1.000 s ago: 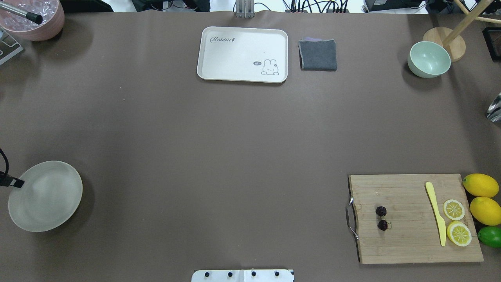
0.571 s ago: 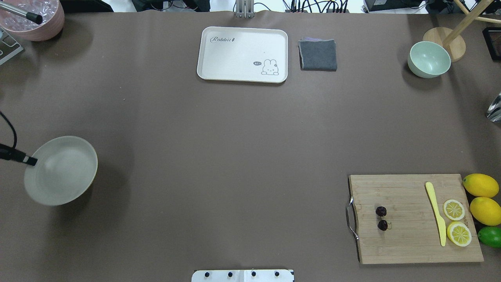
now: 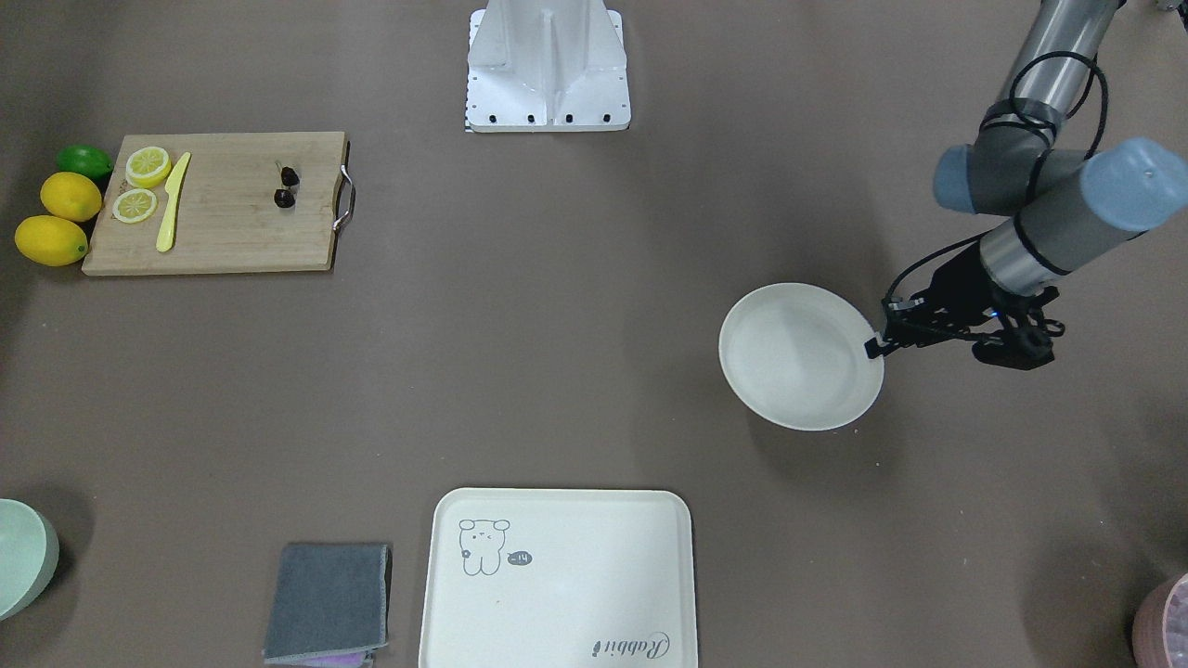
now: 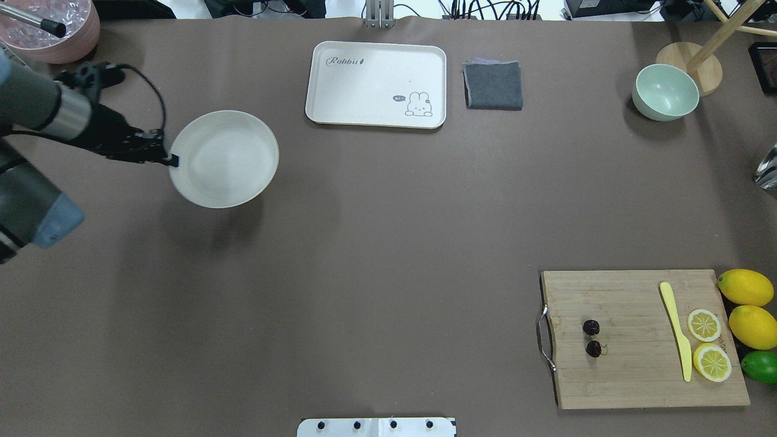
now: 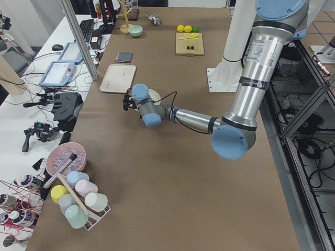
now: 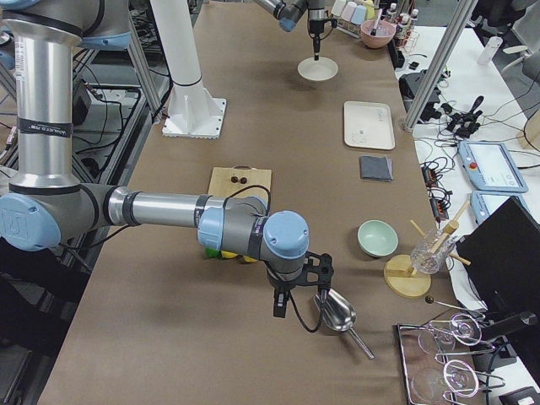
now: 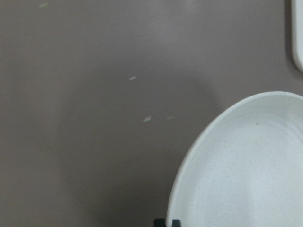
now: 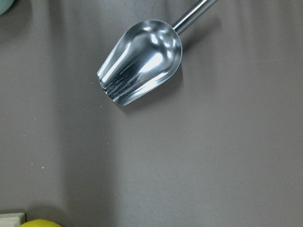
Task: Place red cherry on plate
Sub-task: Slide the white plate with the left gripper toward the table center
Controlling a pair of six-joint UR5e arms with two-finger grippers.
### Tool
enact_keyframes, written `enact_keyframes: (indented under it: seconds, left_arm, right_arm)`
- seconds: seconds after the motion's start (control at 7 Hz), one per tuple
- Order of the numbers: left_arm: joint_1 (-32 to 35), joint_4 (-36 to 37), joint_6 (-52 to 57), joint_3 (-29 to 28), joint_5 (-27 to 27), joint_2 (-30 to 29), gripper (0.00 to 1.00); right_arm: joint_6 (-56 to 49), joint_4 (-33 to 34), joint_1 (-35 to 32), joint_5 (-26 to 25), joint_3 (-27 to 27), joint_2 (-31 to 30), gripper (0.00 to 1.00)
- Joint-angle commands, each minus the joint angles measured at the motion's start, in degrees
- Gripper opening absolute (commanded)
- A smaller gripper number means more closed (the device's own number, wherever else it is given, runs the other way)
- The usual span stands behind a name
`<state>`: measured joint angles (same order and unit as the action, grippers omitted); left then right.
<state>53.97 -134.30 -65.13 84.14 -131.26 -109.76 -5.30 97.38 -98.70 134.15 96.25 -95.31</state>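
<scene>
Our left gripper (image 4: 172, 160) is clamped on the rim of the plate (image 4: 224, 159) and holds it over the table on the robot's left side. From the shadow under the plate, we judge that it is lifted. The two red cherries lie well apart from it, across the table on the robot's right, on the bamboo cutting board (image 4: 631, 376). The two fruits lie in a line that runs away from the robot, parallel to the board's short edge. The right gripper (image 6: 283, 302) hangs near a metal scoop (image 6: 336, 312); it is wide open. We judge that the right arm is much nearer to the cherries, so it could fetch the fruit, or else the plate must travel to the board.
</scene>
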Motion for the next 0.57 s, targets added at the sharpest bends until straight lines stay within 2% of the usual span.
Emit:
enact_keyframes:
  seconds: [0.0,0.43]
  left_arm:
    - [-9.19,5.01,-9.61,1.19,8.79,-7.56,0.00]
    - [-18.87,5.71,-16.48,4.96,15.84,-8.02,0.00]
  right_arm:
    - [0.12,0.00,0.00,0.06,0.16,-0.06,1.00]
    - [2.30,0.00,0.09,0.41,2.00,0.38,1.00]
